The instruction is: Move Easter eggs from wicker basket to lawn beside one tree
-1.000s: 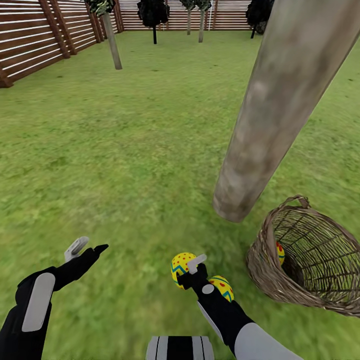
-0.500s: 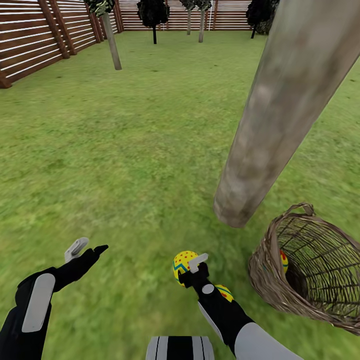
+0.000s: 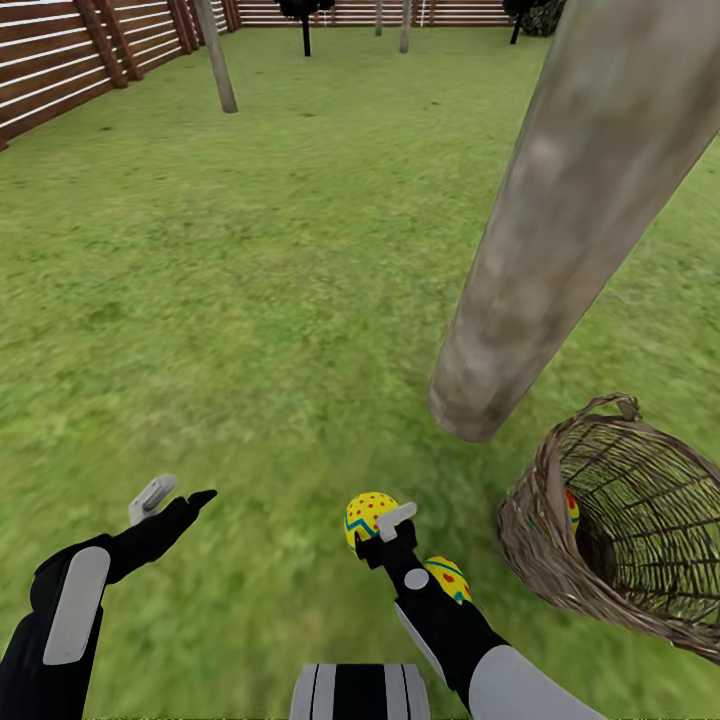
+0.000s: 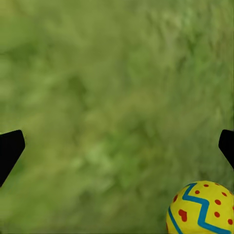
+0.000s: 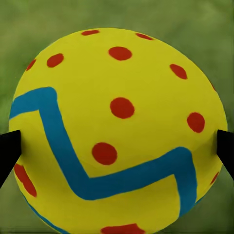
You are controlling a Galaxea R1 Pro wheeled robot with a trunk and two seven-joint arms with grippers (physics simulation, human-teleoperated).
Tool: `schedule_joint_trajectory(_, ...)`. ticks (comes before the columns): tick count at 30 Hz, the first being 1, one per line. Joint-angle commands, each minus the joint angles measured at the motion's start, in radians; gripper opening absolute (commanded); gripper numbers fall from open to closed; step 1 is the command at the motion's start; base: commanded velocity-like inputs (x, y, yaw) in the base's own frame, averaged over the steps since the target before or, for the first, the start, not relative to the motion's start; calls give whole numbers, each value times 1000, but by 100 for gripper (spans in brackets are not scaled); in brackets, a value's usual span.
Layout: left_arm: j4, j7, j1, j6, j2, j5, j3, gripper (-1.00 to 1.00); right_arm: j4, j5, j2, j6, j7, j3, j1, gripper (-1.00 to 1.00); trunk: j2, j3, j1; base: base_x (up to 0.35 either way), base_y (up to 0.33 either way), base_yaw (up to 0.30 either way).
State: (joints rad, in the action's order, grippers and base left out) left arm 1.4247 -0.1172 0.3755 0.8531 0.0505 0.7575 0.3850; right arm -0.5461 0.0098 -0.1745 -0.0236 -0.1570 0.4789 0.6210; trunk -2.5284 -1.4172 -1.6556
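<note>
Left: the left gripper [image 3: 172, 496] hangs low over the mottled green lawn [image 3: 250, 300], fingers spread and holding nothing; its wrist view shows the two dark fingertips [image 4: 10, 148] wide apart over grass, with a yellow egg [image 4: 201, 208] at the frame's corner.

Centre: the right gripper [image 3: 385, 528] pinches a yellow Easter egg with blue zigzag band and red dots [image 3: 367, 516] across its widest girth, one fingertip on each side, as the right wrist view confirms [image 5: 117, 131]. A second patterned egg [image 3: 446, 578] lies on the grass just beside the right forearm.

Right: the thick, pale grey-brown mottled tree trunk [image 3: 560, 220] meets the lawn near both eggs. The brown woven-twig wicker basket [image 3: 540, 540] stands upright just beside the trunk; a third egg [image 3: 570, 507] shows through the weave, still inside.

Handling, as a judgement: the egg looks hard, smooth and rounded, probably light, so it may slip or roll. A grip across the middle suits it best, with a low release.
</note>
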Motion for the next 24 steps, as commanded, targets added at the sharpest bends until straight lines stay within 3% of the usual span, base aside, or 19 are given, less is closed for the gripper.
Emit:
schedule_joint_trajectory(1, 2, -10, 0, 4, 0, 11, 0, 100, 2, 1, 0, -2, -7, 5, 1, -100, -1, -5, 0, 0, 0, 0)
schedule_joint_trajectory(12, 2, -10, 0, 4, 0, 10, 0, 100, 2, 1, 0, -1, -6, 6, 1, -100, -3, -47, -5, 0, 0, 0)
schedule_joint_trajectory(19, 0, -10, 0, 4, 0, 11, 0, 100, 1, 2, 0, -1, -6, 6, 1, -100, -3, -47, -5, 0, 0, 0)
schedule_joint_trajectory(20, 0, -10, 0, 4, 0, 11, 0, 100, 1, 2, 0, -1, -6, 6, 1, 100, -3, -47, -5, 0, 0, 0)
schedule_joint_trajectory(24, 0, -9, 0, 4, 0, 11, 0, 100, 0, 2, 0, -1, -6, 6, 1, 100, -3, -43, -5, 0, 0, 0)
